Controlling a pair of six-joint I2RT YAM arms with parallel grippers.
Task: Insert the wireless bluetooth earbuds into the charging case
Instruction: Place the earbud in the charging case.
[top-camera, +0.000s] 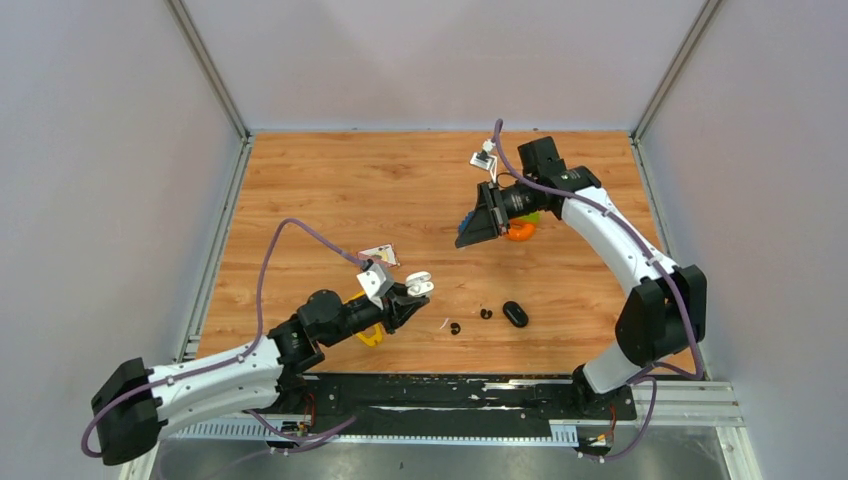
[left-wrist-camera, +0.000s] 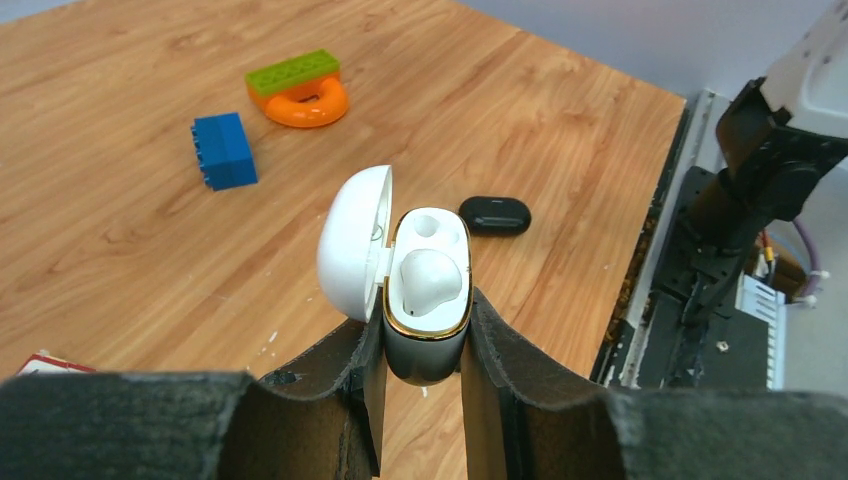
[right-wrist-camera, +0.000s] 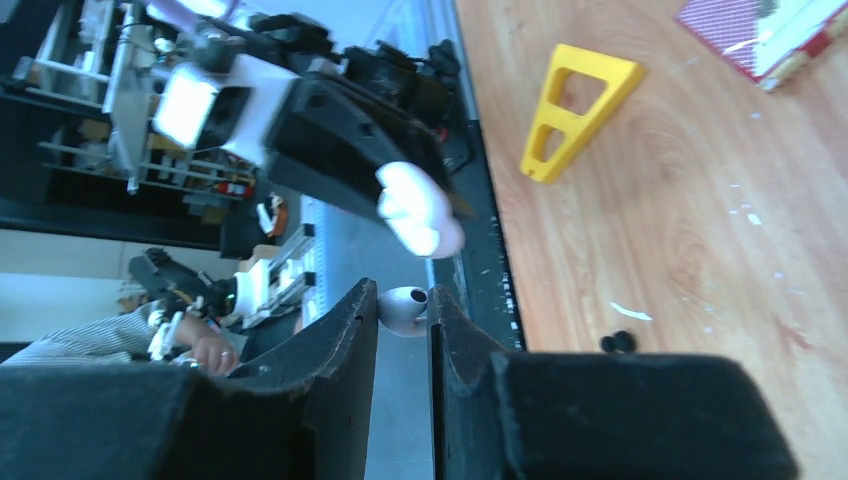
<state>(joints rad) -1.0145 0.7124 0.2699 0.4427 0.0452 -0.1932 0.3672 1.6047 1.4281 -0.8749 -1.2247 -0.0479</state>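
Note:
My left gripper (left-wrist-camera: 425, 335) is shut on the open white charging case (left-wrist-camera: 428, 300), held above the table; it also shows in the top view (top-camera: 417, 287). One white earbud (left-wrist-camera: 430, 278) sits in the case; the other socket is empty. My right gripper (right-wrist-camera: 403, 305) is shut on a second white earbud (right-wrist-camera: 402, 310), held in the air over the middle of the table. Two black earbuds (top-camera: 455, 328) (top-camera: 486, 314) lie on the table beside a closed black case (top-camera: 515, 314), which also shows in the left wrist view (left-wrist-camera: 495, 215).
A blue block (left-wrist-camera: 224, 150) and an orange ring with a green brick (left-wrist-camera: 298, 92) lie under the right arm. A yellow triangle (right-wrist-camera: 575, 105) lies under the left gripper. A small card (top-camera: 380, 256) lies nearby. A black rail (top-camera: 450, 395) runs along the front edge.

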